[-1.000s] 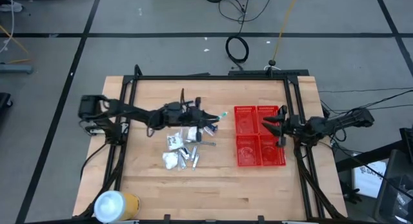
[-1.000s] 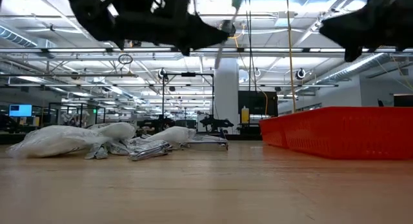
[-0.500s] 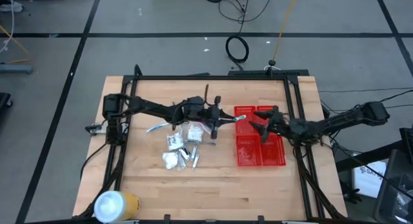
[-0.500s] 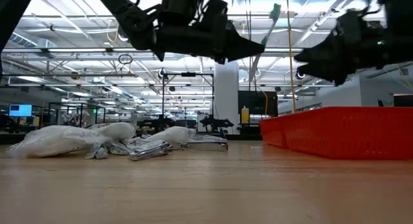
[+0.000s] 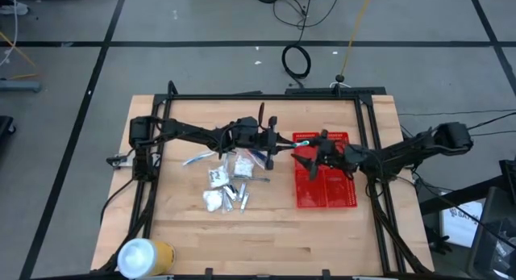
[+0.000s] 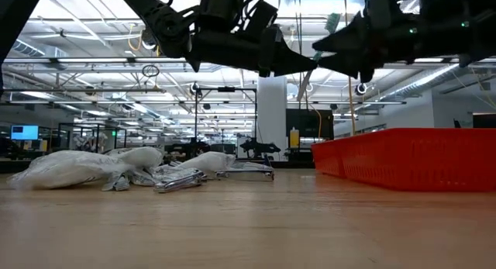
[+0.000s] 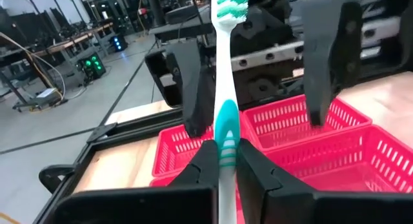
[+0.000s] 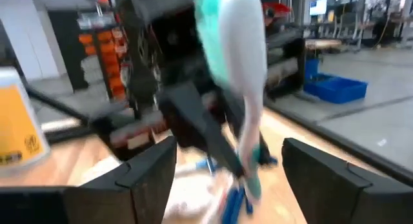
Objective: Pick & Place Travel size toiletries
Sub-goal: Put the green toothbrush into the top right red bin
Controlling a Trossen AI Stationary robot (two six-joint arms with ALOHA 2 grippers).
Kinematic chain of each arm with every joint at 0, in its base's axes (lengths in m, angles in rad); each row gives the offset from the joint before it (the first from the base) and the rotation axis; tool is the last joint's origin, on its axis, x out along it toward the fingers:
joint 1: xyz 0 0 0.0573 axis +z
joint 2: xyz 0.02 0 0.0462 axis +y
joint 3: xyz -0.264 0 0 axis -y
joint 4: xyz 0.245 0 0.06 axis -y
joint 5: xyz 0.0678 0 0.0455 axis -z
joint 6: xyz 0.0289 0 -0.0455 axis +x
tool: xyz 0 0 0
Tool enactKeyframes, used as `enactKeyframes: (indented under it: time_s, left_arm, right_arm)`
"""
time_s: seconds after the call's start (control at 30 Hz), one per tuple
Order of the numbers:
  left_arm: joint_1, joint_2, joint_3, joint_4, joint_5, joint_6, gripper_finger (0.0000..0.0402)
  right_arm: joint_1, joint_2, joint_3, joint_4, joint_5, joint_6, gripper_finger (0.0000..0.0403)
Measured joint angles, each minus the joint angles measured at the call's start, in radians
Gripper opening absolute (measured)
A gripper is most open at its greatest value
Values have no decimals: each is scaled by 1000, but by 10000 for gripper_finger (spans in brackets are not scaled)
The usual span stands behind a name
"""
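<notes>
1. Left pincer [image 5: 274,145]: raised above the worktop [image 5: 185,231], just beside the basket [image 5: 324,181] on its pile-facing side; pressed together on the toothbrush [image 7: 225,88], gripping its handle.
2. Toothbrush: white with teal grip and teal-and-white bristles; head pointing away from the left pincer toward the basket, over the basket's near edge in the high view [image 5: 300,142]; held clear of the worktop in the low view [image 6: 325,32].
3. Right pincer [image 5: 306,155]: raised above the basket, facing the left pincer; fingers [image 8: 150,179] spread wide, one on each side of the toothbrush head, not touching it as seen in the left wrist view [image 7: 258,62].
4. Basket: red, four compartments, resting on the worktop; contents not discernible.
5. Remaining toiletries [image 5: 230,183]: pile of white packets, grey tubes and blue-handled items lying on the worktop, apart from the basket, below the left arm.
6. Loose blue-handled item [image 5: 196,160]: lying on the worktop on the pile's far side from the basket.
7. Tub [image 5: 145,257]: white-and-yellow, standing at a worktop corner, well apart from the basket.
</notes>
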Motion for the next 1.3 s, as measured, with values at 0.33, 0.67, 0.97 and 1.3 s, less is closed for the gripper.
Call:
enactKeyframes:
  time_s: [0.33, 0.67, 0.97, 1.3]
  left_arm:
    - [-1, 0, 0, -22, 0, 2, 10]
    - [-1, 0, 0, -22, -20, 4, 32]
    - [-18, 0, -1, 0, -151, -33, 76]
    - [-88, -58, 0, -46, -385, 92, 227]
  right_arm:
    - [-36, 51, 0, 64, 2, 33, 201]
    - [-36, 51, 0, 68, 1, -12, 73]
    - [-37, 49, 2, 24, 7, -27, 20]
    - [-38, -128, 2, -148, 95, -107, 19]
